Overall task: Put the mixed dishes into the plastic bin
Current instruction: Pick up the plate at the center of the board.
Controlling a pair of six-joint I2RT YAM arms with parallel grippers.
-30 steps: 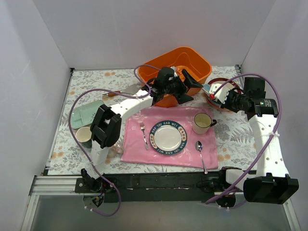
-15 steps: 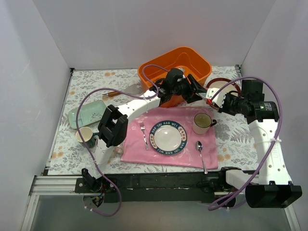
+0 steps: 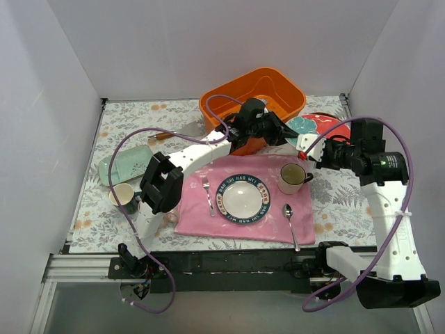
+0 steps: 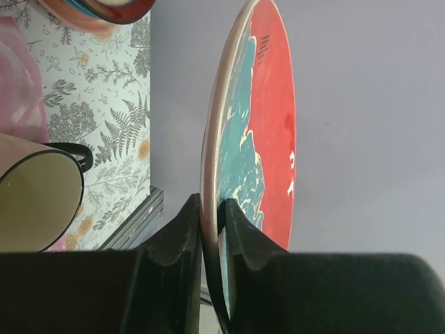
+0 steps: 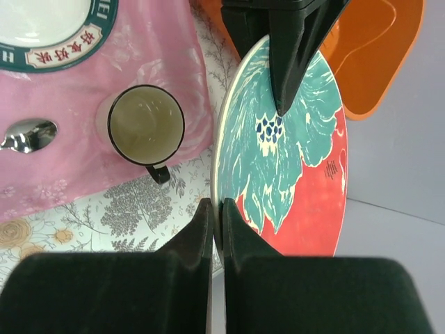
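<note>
A round plate with a teal flower on red [image 3: 306,126] hangs on edge in the air between both grippers, just right of the orange plastic bin [image 3: 278,85]. My left gripper [image 3: 284,131] is shut on its bin-side rim; the left wrist view shows the fingers clamping the plate [image 4: 254,139] edge-on at the left gripper [image 4: 212,207]. My right gripper [image 5: 217,207] is shut on the near rim of the plate [image 5: 278,153]. A pale mint squarish plate [image 3: 125,165] and a dark green mug [image 3: 123,196] sit at far left. More stacked plates [image 4: 97,7] lie on the table below.
A pink cloth [image 3: 195,209] in the middle carries a white lettered-rim plate [image 3: 243,198], a fork [image 3: 207,195], a spoon [image 3: 290,219] and a cream mug [image 3: 292,177] just below the held plate. White walls enclose the table on three sides.
The right gripper lifted the floral plate off the stack and tipped it on edge. The left arm swung right from the bin, and its open jaws shut on the plate's rim.
</note>
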